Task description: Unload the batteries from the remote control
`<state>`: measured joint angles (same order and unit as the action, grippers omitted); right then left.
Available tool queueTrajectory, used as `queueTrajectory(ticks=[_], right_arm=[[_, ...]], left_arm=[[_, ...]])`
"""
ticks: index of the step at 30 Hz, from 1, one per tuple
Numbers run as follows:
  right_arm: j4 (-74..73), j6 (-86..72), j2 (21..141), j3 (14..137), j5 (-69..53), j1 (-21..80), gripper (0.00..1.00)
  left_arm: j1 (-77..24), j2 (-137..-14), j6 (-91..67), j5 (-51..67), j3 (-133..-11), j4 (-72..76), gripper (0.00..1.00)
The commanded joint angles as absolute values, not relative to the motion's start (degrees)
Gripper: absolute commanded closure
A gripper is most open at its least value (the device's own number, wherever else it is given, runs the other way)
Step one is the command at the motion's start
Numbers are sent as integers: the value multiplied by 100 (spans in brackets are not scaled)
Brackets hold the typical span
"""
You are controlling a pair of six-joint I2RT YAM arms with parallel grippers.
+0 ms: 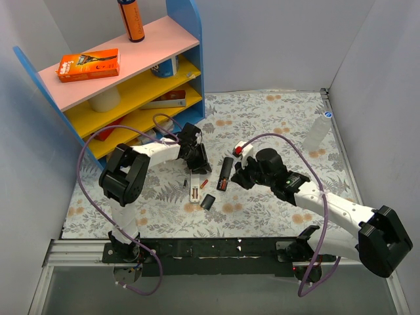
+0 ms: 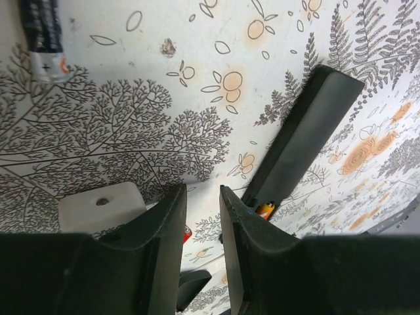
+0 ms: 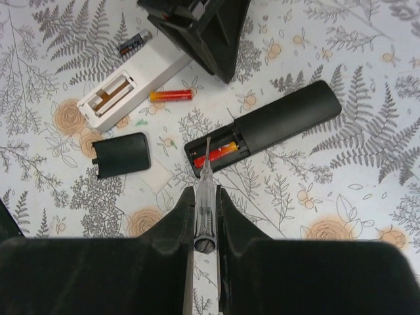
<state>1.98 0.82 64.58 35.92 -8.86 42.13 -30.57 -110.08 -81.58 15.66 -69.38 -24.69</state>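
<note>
Clamps slim clear plastic probe [image 3: 205, 190] in right fingers [image 3: 176, 226], tip over reddish cylinder battery [image 3: 215, 153] lying lengthwise in open bay of long black plastic remote [image 3: 289, 118]; hangs left fingers [image 2: 167, 226] slightly apart, empty, beside that remote.

Orange box [image 1: 88, 65] on shelf [image 1: 157, 39] top; clear bottle [image 1: 315, 133] at right edge.

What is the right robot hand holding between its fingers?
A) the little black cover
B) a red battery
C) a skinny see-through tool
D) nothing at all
C: in the right wrist view, the right gripper is shut on a thin clear tool, its metal tip aimed at the batteries in the black remote.
</note>
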Motion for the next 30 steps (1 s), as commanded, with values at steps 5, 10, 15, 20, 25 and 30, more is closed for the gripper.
queueTrajectory(ticks=[5, 10, 15, 20, 25, 30], right_arm=[[-641, 44, 6557, 3841, -739, 4236, 99], [-1526, -105, 6627, 4139, -29, 4236, 99], [-2127, -141, 6495, 4482, 536, 4228, 99], [-2381, -175, 6425, 4553, 887, 4201, 99], [-2444, -316, 6434, 4439, 1546, 4096, 99], [-2023, -369, 6337, 4307, 1547, 4008, 99]], left_arm=[[-3032, -10337, -7928, 967, -7172, -2637, 71], [-3032, -10160, -7884, 914, -7251, -2584, 70], [-3032, -10081, -7849, 888, -7260, -2505, 69], [-3023, -10151, -7822, 975, -7277, -2470, 69], [-3032, -10335, -7682, 1116, -7268, -2329, 67], [-3032, -10608, -7646, 1450, -7391, -2180, 66]])
